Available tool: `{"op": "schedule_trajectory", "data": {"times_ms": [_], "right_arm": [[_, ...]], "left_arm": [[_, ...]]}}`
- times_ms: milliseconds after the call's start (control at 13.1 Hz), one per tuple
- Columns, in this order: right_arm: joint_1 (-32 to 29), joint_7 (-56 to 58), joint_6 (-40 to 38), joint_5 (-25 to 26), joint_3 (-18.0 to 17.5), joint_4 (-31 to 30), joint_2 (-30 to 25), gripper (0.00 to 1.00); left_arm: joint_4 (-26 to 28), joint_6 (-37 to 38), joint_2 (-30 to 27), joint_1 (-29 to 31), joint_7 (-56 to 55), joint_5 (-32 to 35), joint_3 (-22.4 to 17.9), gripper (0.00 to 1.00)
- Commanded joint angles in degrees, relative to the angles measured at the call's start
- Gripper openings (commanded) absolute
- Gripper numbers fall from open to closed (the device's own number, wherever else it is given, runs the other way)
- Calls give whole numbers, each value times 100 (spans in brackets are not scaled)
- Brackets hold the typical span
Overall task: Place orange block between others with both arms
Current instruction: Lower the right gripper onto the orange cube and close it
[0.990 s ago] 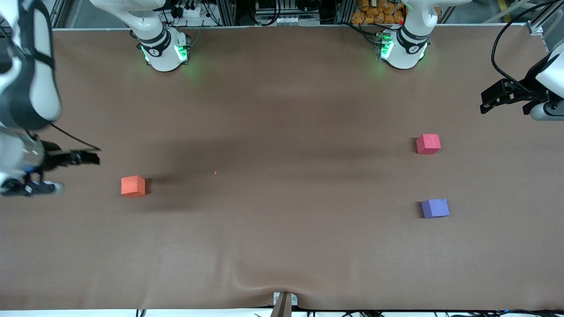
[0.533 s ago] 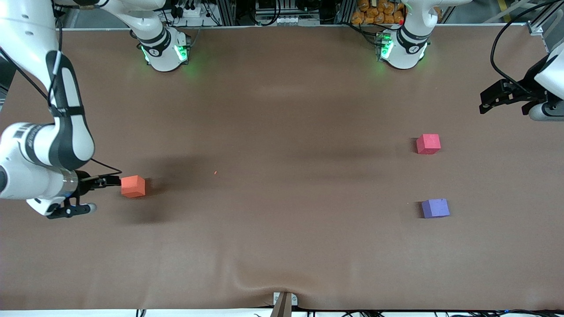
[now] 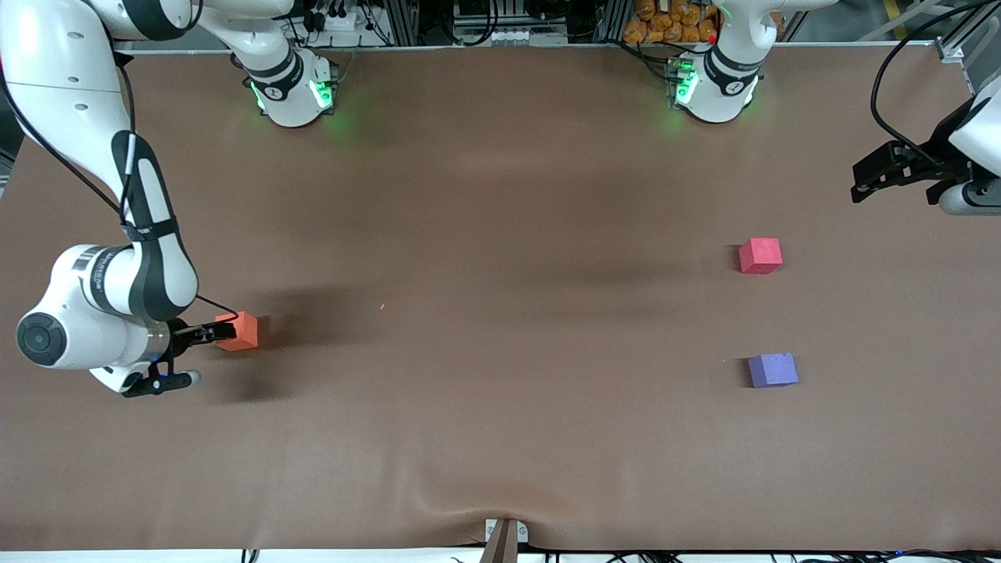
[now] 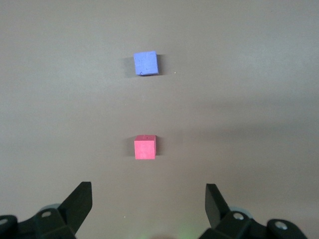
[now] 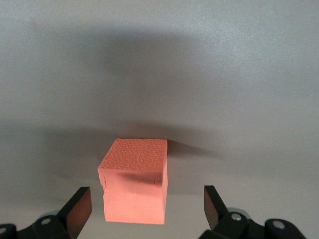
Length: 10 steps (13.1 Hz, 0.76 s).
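Note:
The orange block (image 3: 239,331) sits on the brown table toward the right arm's end. My right gripper (image 3: 209,334) is low above the block's side, on the table-end side. In the right wrist view the orange block (image 5: 134,181) stands partly between the open fingers of the right gripper (image 5: 147,200), touching neither. The pinkish-red cube (image 3: 760,256) and purple-blue cube (image 3: 773,370) lie toward the left arm's end, the purple one nearer the camera. My left gripper (image 3: 887,173) waits open and empty over that end. Its wrist view shows the red cube (image 4: 145,147) and purple cube (image 4: 146,63) ahead of the left gripper (image 4: 148,199).
Both green-lit bases (image 3: 293,90) (image 3: 715,86) stand along the edge farthest from the camera. The brown cloth wrinkles near a bracket (image 3: 504,538) at the nearest edge. A tiny orange speck (image 3: 382,306) lies between the orange block and the table's middle.
The right arm swung in from the table's end and came down to the orange block, bringing its open fingers close above the block. The left arm and all cubes stayed still.

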<state>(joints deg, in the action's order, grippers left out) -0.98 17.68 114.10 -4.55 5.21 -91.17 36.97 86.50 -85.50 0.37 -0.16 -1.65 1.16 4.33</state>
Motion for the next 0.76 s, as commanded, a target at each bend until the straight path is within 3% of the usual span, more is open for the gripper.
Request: {"op": "schedule_trajectory", "data": {"times_ms": [0,686], "right_arm": [[-7,157,51,-117,-47,29,73,100],[28,175,464,-125,-117,-393,152,100]], "left_arm": [[42,-37,-124,33,78,15,15,100],[42,-55,-107,51,78,15,15,100]]}}
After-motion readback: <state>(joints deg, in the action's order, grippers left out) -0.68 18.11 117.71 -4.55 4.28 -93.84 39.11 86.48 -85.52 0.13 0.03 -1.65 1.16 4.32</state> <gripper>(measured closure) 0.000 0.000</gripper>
